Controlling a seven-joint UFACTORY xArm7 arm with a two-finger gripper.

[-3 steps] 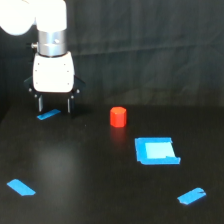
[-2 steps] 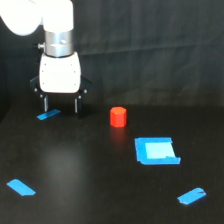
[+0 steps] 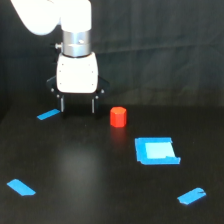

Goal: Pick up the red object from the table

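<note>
The red object (image 3: 118, 116) is a small red-orange block standing on the black table (image 3: 90, 170), a little right of centre. My gripper (image 3: 77, 106) hangs from the white arm just to the block's left in the exterior view. Its two thin fingers (image 3: 93, 105) point down and stand apart, open, with nothing between them. A small gap separates the right finger from the block.
Blue tape strips lie at the exterior view's left (image 3: 48, 114), front left (image 3: 21, 187) and front right (image 3: 192, 195). A blue square patch (image 3: 156, 150) lies right of and nearer than the block.
The arm has moved toward the exterior view's right, from over the left tape strip to just beside the red object. The block has not moved.
</note>
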